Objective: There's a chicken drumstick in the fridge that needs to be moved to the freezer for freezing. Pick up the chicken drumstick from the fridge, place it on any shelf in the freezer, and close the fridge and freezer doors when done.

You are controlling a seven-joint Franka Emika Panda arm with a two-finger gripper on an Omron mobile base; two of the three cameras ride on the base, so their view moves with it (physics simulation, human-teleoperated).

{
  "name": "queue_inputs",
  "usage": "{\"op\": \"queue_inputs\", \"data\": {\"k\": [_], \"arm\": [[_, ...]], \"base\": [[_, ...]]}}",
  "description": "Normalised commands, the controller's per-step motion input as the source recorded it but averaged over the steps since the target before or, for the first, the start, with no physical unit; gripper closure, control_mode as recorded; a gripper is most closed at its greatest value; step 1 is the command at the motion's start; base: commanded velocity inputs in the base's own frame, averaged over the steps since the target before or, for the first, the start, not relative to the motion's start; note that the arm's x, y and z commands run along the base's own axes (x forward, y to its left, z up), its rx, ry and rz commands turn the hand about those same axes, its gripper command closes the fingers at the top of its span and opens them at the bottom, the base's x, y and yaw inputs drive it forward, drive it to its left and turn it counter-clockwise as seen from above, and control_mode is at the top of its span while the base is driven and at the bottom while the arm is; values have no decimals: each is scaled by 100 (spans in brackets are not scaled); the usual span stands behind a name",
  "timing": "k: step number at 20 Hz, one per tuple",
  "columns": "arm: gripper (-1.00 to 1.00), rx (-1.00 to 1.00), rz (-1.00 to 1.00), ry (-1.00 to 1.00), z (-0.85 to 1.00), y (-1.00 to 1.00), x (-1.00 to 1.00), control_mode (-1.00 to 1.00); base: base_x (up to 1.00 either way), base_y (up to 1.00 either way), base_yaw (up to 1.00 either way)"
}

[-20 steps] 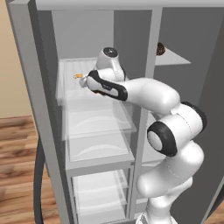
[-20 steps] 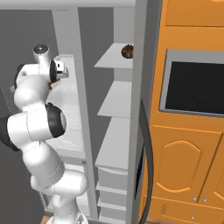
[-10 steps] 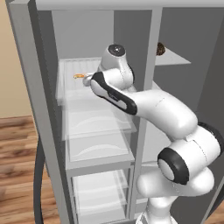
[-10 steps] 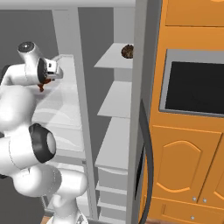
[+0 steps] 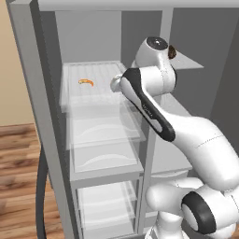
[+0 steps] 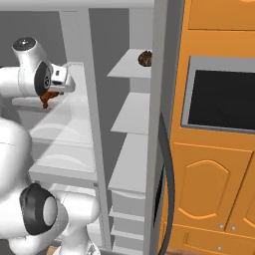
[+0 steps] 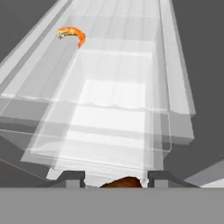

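Gripper (image 7: 114, 178) clamped on chicken drumstick (image 7: 122, 182), clear of fridge (image 5: 93, 88) shelf's front edge. Carry step, probably. Next: swing over to freezer (image 6: 132, 64) shelf.

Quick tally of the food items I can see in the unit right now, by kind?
Chicken drumstick, held between the pincer's fingers: 1
Curled orange piece on the ribbed fridge shelf: 1
Round dark-brown lump on the top freezer shelf: 1
Total: 3
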Motion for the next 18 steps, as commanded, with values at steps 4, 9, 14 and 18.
{"op": "queue_inputs", "data": {"k": [4, 9, 14, 18], "arm": [[100, 0, 0, 0, 0, -99, -100, -100], [100, 0, -2, -1, -1, -91, -58, -100], [100, -2, -4, 0, -7, -83, -12, -100], [100, -1, 0, -6, 0, -37, 7, -100]], "base": [[0, 0, 0], [0, 0, 0], [0, 0, 0], [0, 0, 0]]}}
